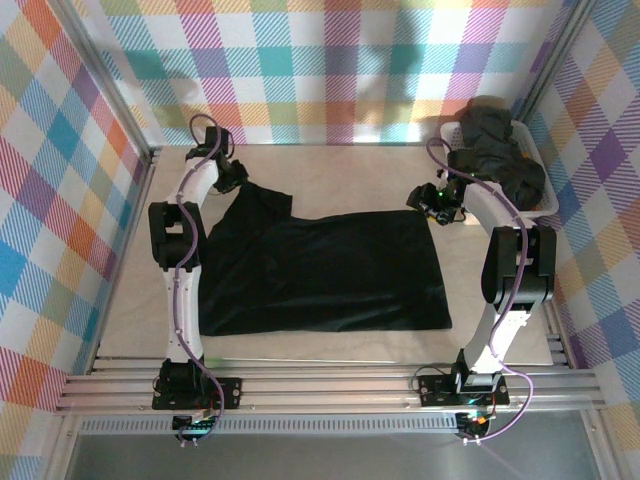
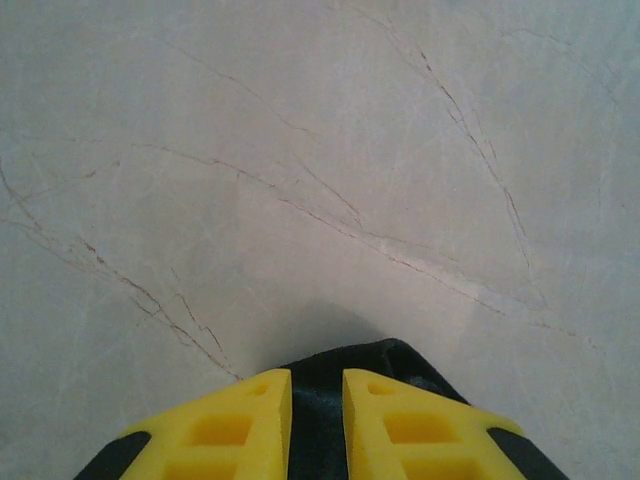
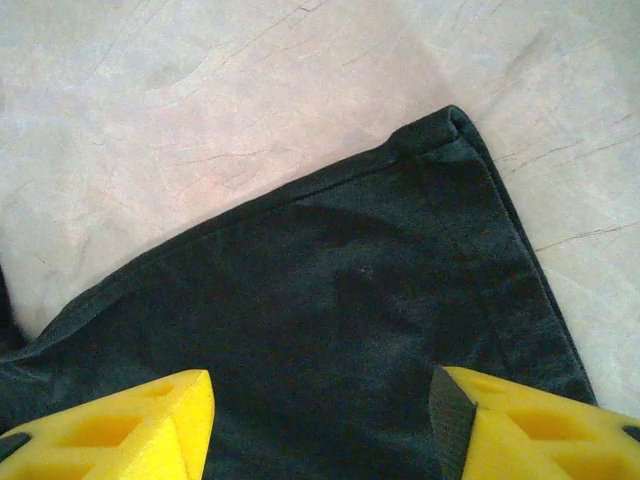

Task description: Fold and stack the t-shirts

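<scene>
At t-shirt sleeve, my left gripper not yet clamped on cloth; right gripper apart over far corner. Soft, light, limp: hem corners likely best hold.

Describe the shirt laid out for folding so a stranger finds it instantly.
Look at the pale table. Spread across its middle lies one black t-shirt. Unlike the dark shirts heaped in the white basket at the far right corner, it lies flat, folded in half lengthwise.

Lab robot cell: marble-look table inside an aluminium-profile frame, screened by checked backdrop walls.
</scene>
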`<act>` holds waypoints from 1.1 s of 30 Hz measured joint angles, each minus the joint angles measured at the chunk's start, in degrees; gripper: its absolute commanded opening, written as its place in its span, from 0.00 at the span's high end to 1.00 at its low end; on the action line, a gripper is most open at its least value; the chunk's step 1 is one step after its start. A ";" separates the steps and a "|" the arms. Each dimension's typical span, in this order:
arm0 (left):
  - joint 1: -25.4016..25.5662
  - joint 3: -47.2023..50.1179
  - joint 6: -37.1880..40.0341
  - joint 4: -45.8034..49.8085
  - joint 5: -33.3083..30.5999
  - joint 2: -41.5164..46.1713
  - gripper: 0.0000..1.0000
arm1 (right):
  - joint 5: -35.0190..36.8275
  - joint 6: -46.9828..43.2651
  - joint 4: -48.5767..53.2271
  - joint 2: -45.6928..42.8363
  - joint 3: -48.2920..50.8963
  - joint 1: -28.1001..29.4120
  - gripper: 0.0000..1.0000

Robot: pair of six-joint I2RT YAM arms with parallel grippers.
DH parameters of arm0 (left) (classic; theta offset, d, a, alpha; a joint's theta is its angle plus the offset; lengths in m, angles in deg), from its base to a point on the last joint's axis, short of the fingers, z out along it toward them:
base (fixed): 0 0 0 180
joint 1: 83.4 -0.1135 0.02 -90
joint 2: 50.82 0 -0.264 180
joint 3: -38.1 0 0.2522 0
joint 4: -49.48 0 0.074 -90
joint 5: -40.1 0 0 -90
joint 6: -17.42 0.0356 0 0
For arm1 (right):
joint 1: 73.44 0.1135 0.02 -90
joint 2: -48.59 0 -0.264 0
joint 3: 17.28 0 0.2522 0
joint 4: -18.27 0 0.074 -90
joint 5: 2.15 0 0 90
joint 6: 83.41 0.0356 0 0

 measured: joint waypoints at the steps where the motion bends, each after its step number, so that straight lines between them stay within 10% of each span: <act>1: 0.00 0.00 0.96 0.02 0.07 0.00 0.74 | -0.11 0.00 0.00 0.04 -0.11 0.00 0.40; 22: 0.31 -11.96 7.34 4.35 6.08 -9.07 0.70 | -1.88 0.02 0.02 2.78 -3.15 0.00 0.40; 29: 0.76 -12.04 7.98 5.46 5.84 -9.11 1.00 | 2.54 0.74 1.70 5.95 -5.70 0.00 0.45; 33: 1.62 -12.07 7.23 5.62 5.16 -9.05 1.00 | 6.32 1.81 4.22 10.03 -10.84 0.00 0.49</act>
